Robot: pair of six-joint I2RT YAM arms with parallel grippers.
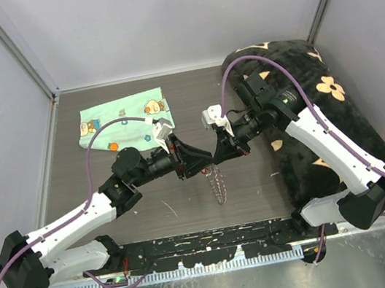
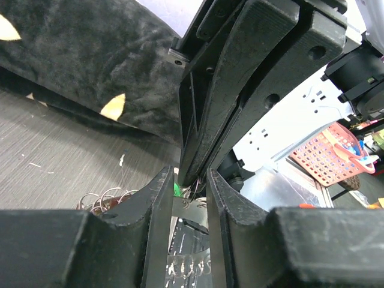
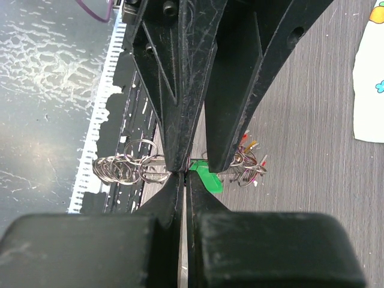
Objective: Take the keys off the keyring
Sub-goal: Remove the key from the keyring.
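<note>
**Item 1, left arm.** I am reaching it from its base at 8 o'clock of the overhead view toward the middle of the table (image 1: 252, 193). The forearm is held high and the wrist is pointing to 3 o'clock. My left gripper (image 1: 202, 160) is standing narrowly apart, its fingers (image 3: 174, 90) straddling the green key head (image 3: 207, 179). I cannot tell whether the pads are touching it.

**Item 2, right arm.** I am bending it up from 4 o'clock, elbow over the cushion (image 1: 319, 108) at 2 o'clock, wrist pointing to 9 o'clock. My right gripper (image 3: 183, 177) is pinching tight on the keyring (image 1: 218, 181), at its wire, and is meeting the left one tip to tip.

**Item 3, keyring.** It is trailing toward 6 o'clock from the meeting fingertips. In the right wrist view the split rings (image 3: 129, 165) are bunching at 9 o'clock of my pinch. The keys (image 3: 249, 165), with their coloured heads, are bunching at 3 o'clock.

**Item 4, surroundings.** A mint cartoon-print cloth (image 1: 126, 120) is lying at 11 o'clock. The black cushion with its tan flower print is lying along 3 o'clock.
</note>
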